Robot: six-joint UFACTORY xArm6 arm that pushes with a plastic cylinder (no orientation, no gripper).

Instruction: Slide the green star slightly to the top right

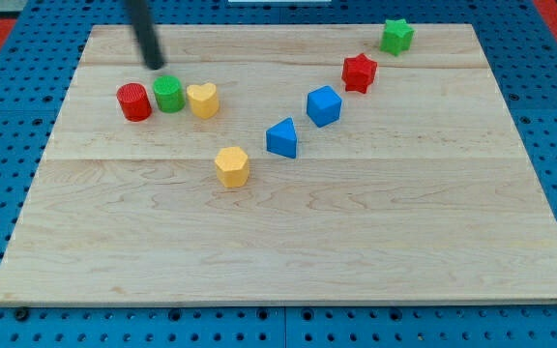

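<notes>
The green star [396, 35] sits near the board's top right corner. A red star [359, 72] lies just below and left of it. My tip [154, 66] is far off at the view's top left, just above the green cylinder [168, 94], and well apart from the green star.
A red cylinder [134, 101] and a yellow heart [202, 100] flank the green cylinder. A blue cube [324, 105], a blue triangular block [282, 138] and a yellow hexagon [231, 166] run diagonally through the middle of the wooden board [288, 242].
</notes>
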